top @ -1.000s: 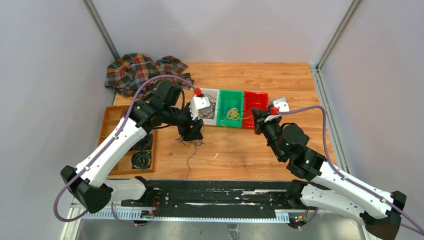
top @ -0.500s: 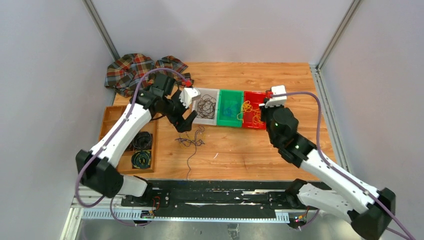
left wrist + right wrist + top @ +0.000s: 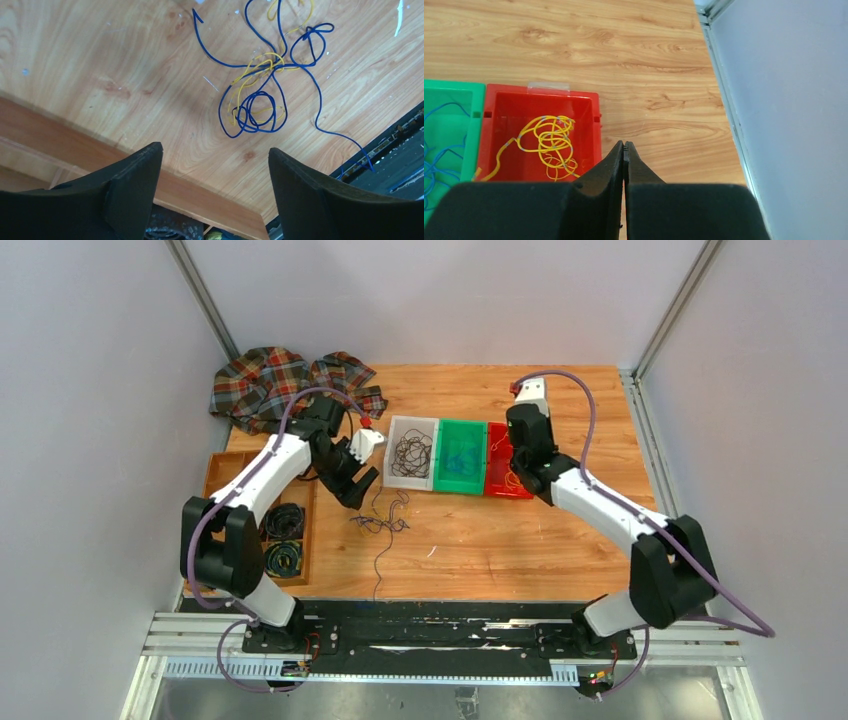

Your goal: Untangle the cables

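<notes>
A loose tangle of thin cables (image 3: 381, 523) lies on the wooden table; in the left wrist view it shows as blue and yellow loops (image 3: 256, 102). Dark cables (image 3: 411, 453) sit in the white bin, blue ones (image 3: 458, 458) in the green bin, yellow ones (image 3: 549, 145) in the red bin. My left gripper (image 3: 357, 488) (image 3: 215, 150) hovers left of the tangle, open, with nothing between its fingers. The right gripper (image 3: 522, 455) (image 3: 624, 143) hangs over the red bin's right side, shut and empty.
A wooden tray (image 3: 222, 480) with black coiled bundles (image 3: 281, 558) stands at the left; its rim (image 3: 75, 145) is just under my left fingers. A plaid cloth (image 3: 290, 385) lies at the back left. The right wall rail (image 3: 724, 95) runs close by.
The left gripper drew back leftward from the white bin and its jaws spread wide. The right arm swung down and away over the red bin, staying shut.
</notes>
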Action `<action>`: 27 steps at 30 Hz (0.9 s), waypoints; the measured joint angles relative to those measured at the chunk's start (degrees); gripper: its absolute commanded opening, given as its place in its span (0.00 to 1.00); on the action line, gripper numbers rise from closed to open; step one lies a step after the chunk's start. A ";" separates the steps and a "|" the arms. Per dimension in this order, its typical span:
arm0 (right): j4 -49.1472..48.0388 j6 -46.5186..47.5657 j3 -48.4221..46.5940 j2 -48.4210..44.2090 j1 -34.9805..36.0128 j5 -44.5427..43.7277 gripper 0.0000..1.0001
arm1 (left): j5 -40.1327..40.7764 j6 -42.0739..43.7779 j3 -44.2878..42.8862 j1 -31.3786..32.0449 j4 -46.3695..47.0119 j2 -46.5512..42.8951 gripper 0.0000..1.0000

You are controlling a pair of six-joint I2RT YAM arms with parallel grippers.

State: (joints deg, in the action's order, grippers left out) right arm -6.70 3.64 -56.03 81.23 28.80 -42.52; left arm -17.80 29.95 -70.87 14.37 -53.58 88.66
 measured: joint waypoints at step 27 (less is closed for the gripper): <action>-1.75 -7.50 5.57 -9.01 4.79 23.17 0.65 | -0.50 1.44 7.04 -0.11 10.80 8.02 0.17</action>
State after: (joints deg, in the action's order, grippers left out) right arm -8.45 -3.86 -50.46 72.23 33.58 -19.35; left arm -18.31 31.40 -63.83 14.26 -42.78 96.68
